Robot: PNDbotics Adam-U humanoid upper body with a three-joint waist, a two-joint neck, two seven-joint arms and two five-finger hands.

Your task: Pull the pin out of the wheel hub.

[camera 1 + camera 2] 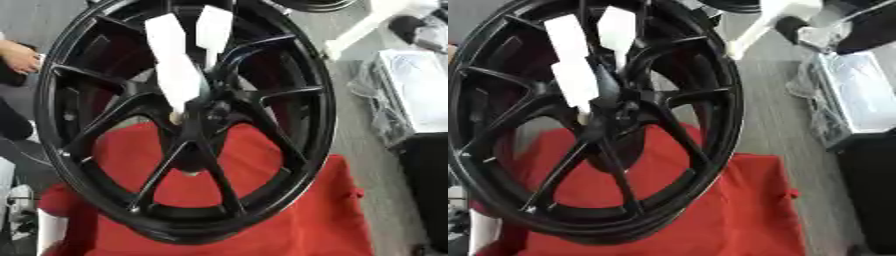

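Observation:
A large black wheel hub (289, 125) with thin forked spokes stands tilted on a red cloth (289, 220) and fills most of both views. Its dark centre (208, 112) sits a little above the middle of the picture. Two white strips (178, 67) show through the upper spokes, running down toward the centre. A small pale stub (176, 118) shows at the lower end of the longer strip, just left of the centre; I cannot make out what it is. My right hand can be made out at the upper right in both views.
The red cloth covers the support under the wheel. My right gripper with its white finger shows at the upper right. A plastic-wrapped grey case (859, 95) and a black box (429, 190) lie on the right. A person's hand (17, 56) shows at the left edge.

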